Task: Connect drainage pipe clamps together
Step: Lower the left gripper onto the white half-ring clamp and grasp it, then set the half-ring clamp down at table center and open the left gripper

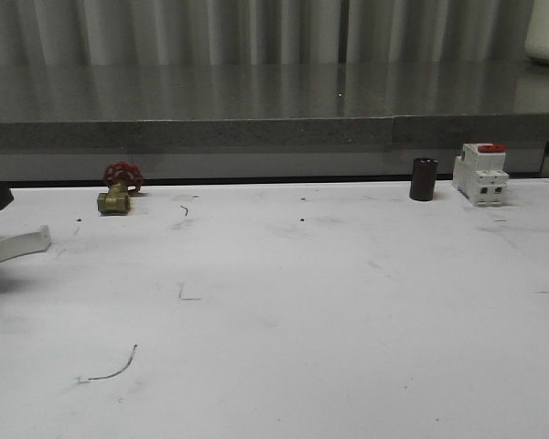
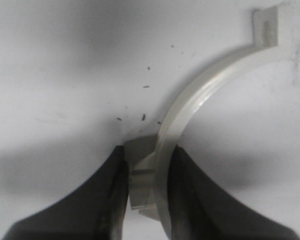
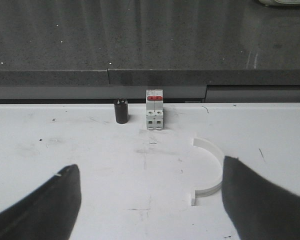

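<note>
two hands: left hand (image 2: 146, 192) is closing on one clamp half (image 2: 200, 100), right hand (image 3: 147, 200) gapes wide, holding nothing; no legible writing.

Scuffed white table (image 1: 348, 320), grey speckled stone ledge (image 1: 256, 133) behind, pale pleated curtain (image 1: 210, 32) beyond.

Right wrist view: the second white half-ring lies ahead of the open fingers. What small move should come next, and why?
Probably ease the right gripper forward and to its right, over the white plastic semicircular half-ring lying flat on the table. Its jaws stand wide open with nothing between them, while the left gripper is still closing on the other white half-ring.
</note>
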`<state>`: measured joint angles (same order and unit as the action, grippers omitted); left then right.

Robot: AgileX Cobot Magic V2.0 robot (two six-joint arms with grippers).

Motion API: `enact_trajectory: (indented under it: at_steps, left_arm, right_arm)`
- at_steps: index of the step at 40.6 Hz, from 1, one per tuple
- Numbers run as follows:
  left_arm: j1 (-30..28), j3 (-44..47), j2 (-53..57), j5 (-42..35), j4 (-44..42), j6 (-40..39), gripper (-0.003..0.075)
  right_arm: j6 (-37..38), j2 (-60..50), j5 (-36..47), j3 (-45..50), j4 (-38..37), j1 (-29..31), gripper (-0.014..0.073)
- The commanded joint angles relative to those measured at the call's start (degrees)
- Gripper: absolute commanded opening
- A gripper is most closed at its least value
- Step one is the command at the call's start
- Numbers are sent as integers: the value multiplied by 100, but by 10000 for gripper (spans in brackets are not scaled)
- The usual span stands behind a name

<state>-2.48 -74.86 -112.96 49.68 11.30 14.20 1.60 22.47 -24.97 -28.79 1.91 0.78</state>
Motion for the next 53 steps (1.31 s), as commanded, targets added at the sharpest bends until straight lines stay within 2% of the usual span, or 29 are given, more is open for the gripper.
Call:
enact_trajectory:
  at_steps: [1,12,18,25,34,53]
  left_arm:
    - [201,-489,267,314,41,-171,134]
    - [1481,-1625,227,1149,-956,-1450,71]
    - [2140,-2188,-13,1379,-1027,-2086,71]
    - [2692,-2652,-344,1310,-1004,-2746,73]
    - [2809,-2821,-712,969,-951,-3445,73]
    - [2861,-2821,-1042,827,-919,-3472,75]
  right_arm:
    - [-58,73,476,-214,-72,47,593]
    - [-58,73,476,-214,-72,47,593]
    - [-58,73,476,-214,-72,47,593]
    - [-58,73,476,-214,-72,47,593]
    - [-58,73,476,-214,-72,47,593]
    - [-58,73,476,-214,-72,47,593]
